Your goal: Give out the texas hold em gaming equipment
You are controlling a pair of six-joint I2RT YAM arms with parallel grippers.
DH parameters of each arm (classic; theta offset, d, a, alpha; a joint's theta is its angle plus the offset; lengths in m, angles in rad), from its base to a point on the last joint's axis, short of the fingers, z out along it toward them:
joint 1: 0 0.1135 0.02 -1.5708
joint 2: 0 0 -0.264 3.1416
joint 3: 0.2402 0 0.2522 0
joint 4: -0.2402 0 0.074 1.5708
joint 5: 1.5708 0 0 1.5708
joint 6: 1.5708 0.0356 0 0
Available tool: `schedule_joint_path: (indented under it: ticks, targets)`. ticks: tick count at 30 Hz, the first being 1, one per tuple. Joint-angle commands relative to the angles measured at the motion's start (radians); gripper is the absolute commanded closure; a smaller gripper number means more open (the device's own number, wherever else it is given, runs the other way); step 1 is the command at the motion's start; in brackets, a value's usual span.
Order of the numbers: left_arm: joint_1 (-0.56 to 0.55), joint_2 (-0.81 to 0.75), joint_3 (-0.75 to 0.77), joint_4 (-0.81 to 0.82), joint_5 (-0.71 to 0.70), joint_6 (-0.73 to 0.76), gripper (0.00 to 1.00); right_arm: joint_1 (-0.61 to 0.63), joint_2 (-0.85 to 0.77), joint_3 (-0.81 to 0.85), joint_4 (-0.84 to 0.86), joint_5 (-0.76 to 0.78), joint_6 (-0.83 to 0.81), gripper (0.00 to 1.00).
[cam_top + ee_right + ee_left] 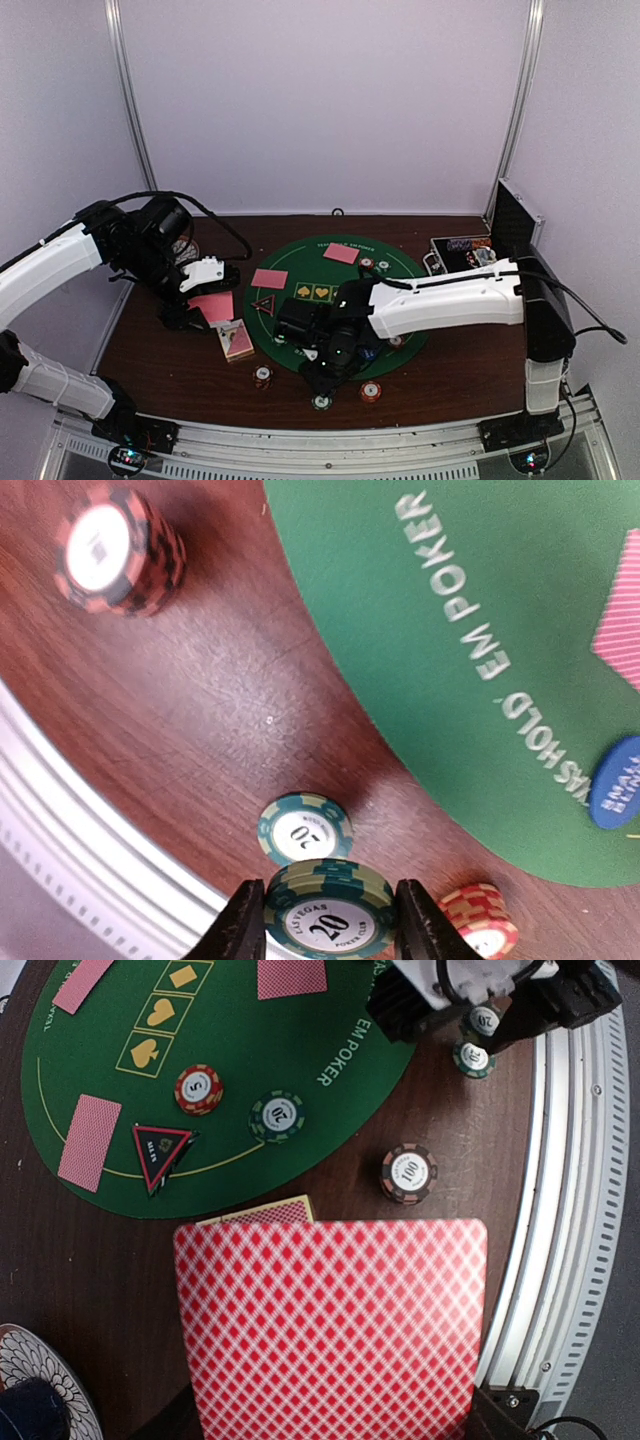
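Top view: the left hand [196,300] hangs over the left of the surface [460,385], closed on a pink-backed card [212,306]. The right hand [325,372] sits low at the near edge of the green mat [400,275].

Left wrist: the card fills the near frame, above the wood.

Right wrist: both fingers [243,930], half closed, press a green chip [328,918] marked 20, close to a second green chip [305,830] lying on the surface.

Pink diamond-backed paper playing cards [90,1142]: four single in the left wrist view. Card pack [270,1213]: one. Round striped poker chips [198,1088]: five there, three green, one red, one dark. Round green felt mat [100,1050]: one.
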Motion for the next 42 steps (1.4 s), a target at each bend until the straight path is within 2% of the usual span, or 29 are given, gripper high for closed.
schedule_joint_path:
  ticks: [1,12,19,35,39,42]
  targets:
    - [-0.002,-0.005,0.030,0.009,0.022,-0.001,1.00,-0.080,-0.152,-0.044,0.001,0.046,0.020,0.71]
    - [-0.002,-0.010,0.029,0.007,0.019,-0.001,1.00,-0.423,-0.350,-0.341,0.033,0.109,0.032,0.72]
    - [-0.002,-0.002,0.031,0.008,0.020,0.000,1.00,-0.558,-0.369,-0.442,0.113,0.101,0.014,0.71]
    - [-0.002,-0.012,0.025,0.005,0.005,0.004,1.00,-0.656,-0.239,-0.433,0.210,0.088,-0.021,0.69]
    - [-0.002,-0.004,0.028,0.005,0.009,0.001,1.00,-0.659,-0.216,-0.429,0.219,0.067,-0.022,0.60]
    - [-0.002,-0.006,0.028,0.005,0.012,0.002,1.00,-0.660,-0.215,-0.425,0.215,0.073,-0.022,0.47]
